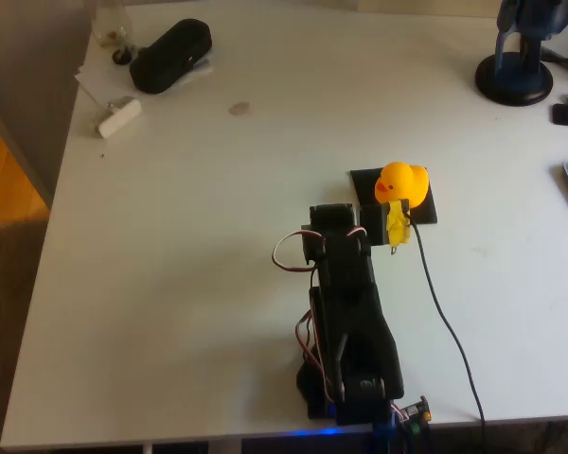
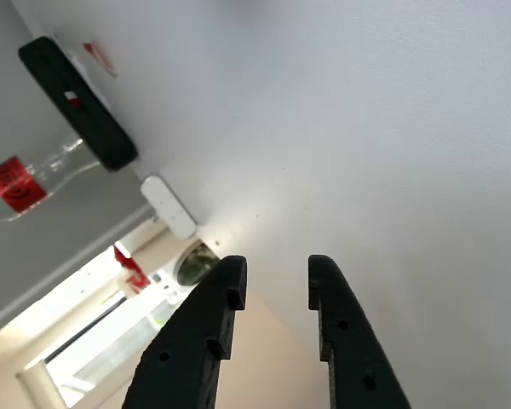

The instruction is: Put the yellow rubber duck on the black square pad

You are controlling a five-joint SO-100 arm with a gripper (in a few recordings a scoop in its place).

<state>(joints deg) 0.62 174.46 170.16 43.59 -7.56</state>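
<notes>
In the overhead view the yellow rubber duck (image 1: 402, 182) stands upright on the black square pad (image 1: 367, 184), right of the table's middle. My wrist camera's mount, wrapped in yellow tape, sits just in front of the duck at the pad's near edge; whether it touches the duck I cannot tell. The wrist view shows my gripper (image 2: 277, 274) with its two black fingers (image 2: 226, 294) a little apart. Nothing lies between them, only bare white table beyond.
A bulky black oblong case (image 1: 170, 55) (image 2: 77, 102), a white block (image 1: 118, 116) (image 2: 169, 204) and a clear bottle (image 2: 34, 179) sit at the far left corner. A dark round stand (image 1: 516, 78) is far right. A black cable (image 1: 445, 322) trails toward the near edge.
</notes>
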